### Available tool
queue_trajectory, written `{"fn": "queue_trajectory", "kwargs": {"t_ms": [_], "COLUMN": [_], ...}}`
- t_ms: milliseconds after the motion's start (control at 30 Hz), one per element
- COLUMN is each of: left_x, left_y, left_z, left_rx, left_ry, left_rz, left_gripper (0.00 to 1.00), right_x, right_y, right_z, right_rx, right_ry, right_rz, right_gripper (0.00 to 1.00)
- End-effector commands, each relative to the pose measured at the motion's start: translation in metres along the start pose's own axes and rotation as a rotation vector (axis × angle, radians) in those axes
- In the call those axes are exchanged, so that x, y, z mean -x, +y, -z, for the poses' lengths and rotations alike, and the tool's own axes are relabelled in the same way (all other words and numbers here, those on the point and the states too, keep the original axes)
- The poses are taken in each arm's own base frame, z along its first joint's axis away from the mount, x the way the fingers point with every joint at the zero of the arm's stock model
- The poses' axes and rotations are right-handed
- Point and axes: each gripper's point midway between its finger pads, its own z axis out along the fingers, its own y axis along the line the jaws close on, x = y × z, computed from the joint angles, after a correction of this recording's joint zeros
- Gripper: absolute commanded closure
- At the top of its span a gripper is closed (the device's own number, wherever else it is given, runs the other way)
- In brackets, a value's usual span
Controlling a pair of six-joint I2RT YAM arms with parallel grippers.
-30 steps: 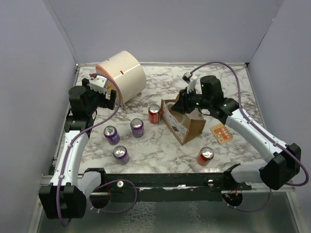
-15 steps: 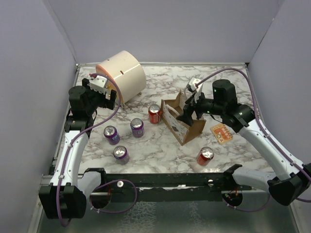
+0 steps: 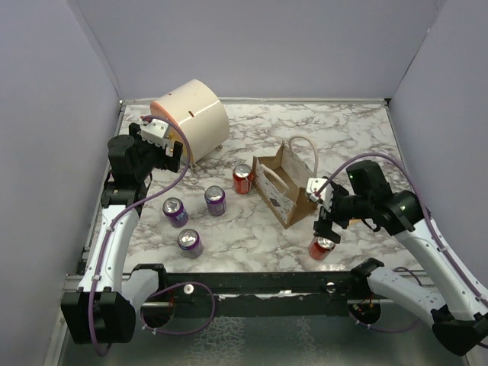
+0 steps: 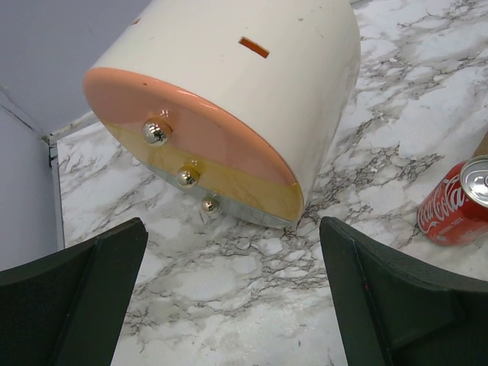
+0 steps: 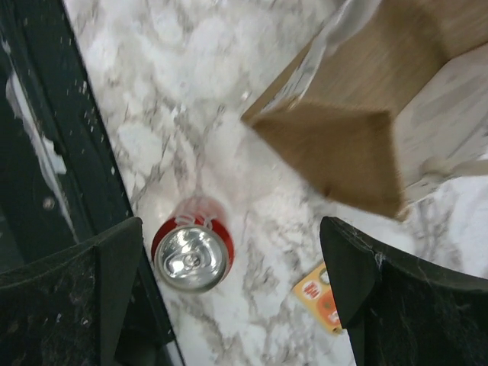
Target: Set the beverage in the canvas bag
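Spreading out before me, the marble table (image 3: pixel 358 130) carries a big cream cylinder (image 3: pixel 191 114) at its far left. The left gripper (image 3: pixel 171 155) is pointed at it, jaws wide apart and holding nothing. The canvas bag (image 3: pixel 301 200) stands near the middle, mouth up. The right gripper (image 3: pixel 326 226) hangs at the near edge, jaws spread wide and empty, almost straight over a red can (image 3: pixel 322 246). That can stands upright, its top facing the wrist camera, nearer one finger than the other. This arm is plainly the closer one; I'd say it needs only centring and a drop. The bag lies just beyond and left of the can, so the carry looks short. A second red can (image 3: pixel 243 178) sits just beside the bag's left side, purple cans (image 3: pixel 216 200) farther left, and an orange card (image 5: pixel 316 293) lies near the can.
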Motion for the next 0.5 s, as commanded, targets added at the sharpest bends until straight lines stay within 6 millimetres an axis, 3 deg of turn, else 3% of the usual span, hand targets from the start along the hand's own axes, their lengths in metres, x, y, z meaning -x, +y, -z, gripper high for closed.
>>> {"fn": "queue_trajectory", "kwargs": {"t_ms": [0, 233, 467], "left_x": [0.005, 0.002, -0.001], "left_y": [0.001, 0.002, 0.000], "left_z": [0.000, -0.002, 0.000], "left_rx": [-0.003, -0.003, -0.005], "left_ry": [-0.020, -0.013, -0.012], "left_rz": [-0.018, -0.022, -0.029], "left_gripper": [0.01, 0.01, 0.01], "right_x": [-0.063, -0.096, -0.125], "right_y": [0.027, 0.038, 0.030], "right_z": [-0.005, -0.020, -0.036], "right_rx": [0.110, 0.174, 0.176], "right_ry": [0.229, 0.328, 0.442], "right_rz": [-0.041, -0.068, -0.069], "right_gripper": [0.01, 0.01, 0.01]}}
